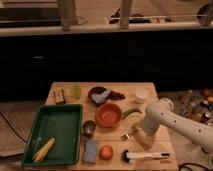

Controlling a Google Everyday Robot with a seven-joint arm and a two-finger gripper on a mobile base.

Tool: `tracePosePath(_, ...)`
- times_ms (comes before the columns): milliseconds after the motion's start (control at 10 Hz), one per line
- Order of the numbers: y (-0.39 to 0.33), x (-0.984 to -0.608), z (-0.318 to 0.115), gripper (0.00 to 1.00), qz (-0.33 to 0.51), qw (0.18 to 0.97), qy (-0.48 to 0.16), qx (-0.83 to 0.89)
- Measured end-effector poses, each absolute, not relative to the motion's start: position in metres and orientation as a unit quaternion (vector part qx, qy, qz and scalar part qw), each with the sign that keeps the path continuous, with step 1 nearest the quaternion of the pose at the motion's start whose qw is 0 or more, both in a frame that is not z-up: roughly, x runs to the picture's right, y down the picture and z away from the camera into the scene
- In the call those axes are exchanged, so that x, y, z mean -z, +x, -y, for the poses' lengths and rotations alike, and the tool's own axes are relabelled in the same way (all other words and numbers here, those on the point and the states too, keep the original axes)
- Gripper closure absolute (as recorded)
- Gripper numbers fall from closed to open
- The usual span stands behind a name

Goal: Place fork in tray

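The tool (136,133) hangs at the fork (127,134) beside the orange bowl (108,114), well apart from the tray (55,129).

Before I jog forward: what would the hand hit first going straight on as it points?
Probably the wooden table top just below the hand; depth is unclear.

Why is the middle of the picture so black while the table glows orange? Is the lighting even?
Camera view: the lighting is uneven. Warm light falls on the wooden table, so the green tray, the orange bowl and the fork stand out. Behind the table lies a near-black band, with a brighter strip above it. The claw sits in the lit zone, right of centre, beside the fork.
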State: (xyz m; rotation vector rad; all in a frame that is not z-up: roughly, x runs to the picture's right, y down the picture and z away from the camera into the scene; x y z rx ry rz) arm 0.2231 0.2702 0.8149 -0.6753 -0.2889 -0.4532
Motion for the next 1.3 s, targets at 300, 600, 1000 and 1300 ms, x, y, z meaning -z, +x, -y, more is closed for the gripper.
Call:
tracePosePath(300,0.212,-0.819,-0.268,0.2,0.14,0.897,-0.348,0.232)
tracePosePath(600,0.211,-0.824,-0.269,0.2,0.14,0.895,-0.355,0.232)
tracePosePath(1000,0.21,-0.825,-0.268,0.51,0.139,0.895,-0.356,0.228)
tracePosePath(1300,0.207,-0.822,-0.262,0.81,0.142,0.896,-0.352,0.229)
